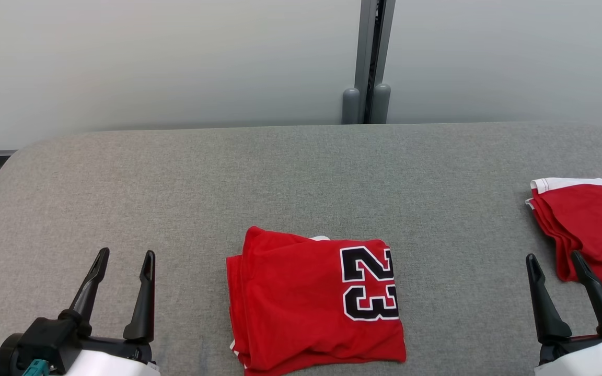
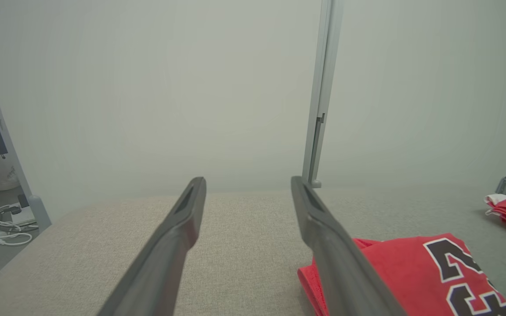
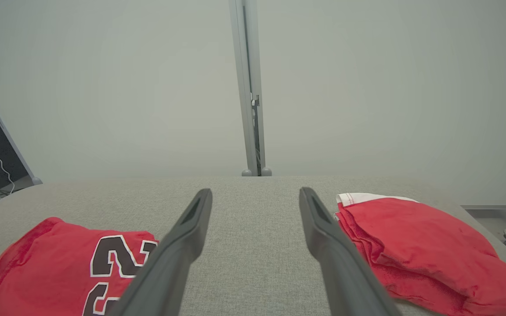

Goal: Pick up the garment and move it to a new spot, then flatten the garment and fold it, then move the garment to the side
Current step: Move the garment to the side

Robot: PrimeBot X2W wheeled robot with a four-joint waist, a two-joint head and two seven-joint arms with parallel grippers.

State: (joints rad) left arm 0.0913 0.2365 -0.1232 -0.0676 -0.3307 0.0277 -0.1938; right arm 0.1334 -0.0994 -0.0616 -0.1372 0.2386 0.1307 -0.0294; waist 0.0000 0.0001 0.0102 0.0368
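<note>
Head view, folded red jersey (image 1: 311, 303), grey table (image 1: 175, 183)

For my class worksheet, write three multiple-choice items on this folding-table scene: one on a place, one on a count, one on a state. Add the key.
1. Where does the number 23 jersey lie on the table?
A. at the far left corner
B. near the front edge, between the left pincer and the right pincer
C. on top of another garment

2. How many red garments lie on the table?
A. one
B. two
C. four

3. How does the left pincer stand?
A. shut on the jersey
B. shut on nothing
C. open, holding nothing

Key:
1 B, the jersey sits centre front with a pincer on each side.
2 B, the jersey plus a second red garment at the right edge.
3 C, its fingers stand apart with nothing between them.
</note>
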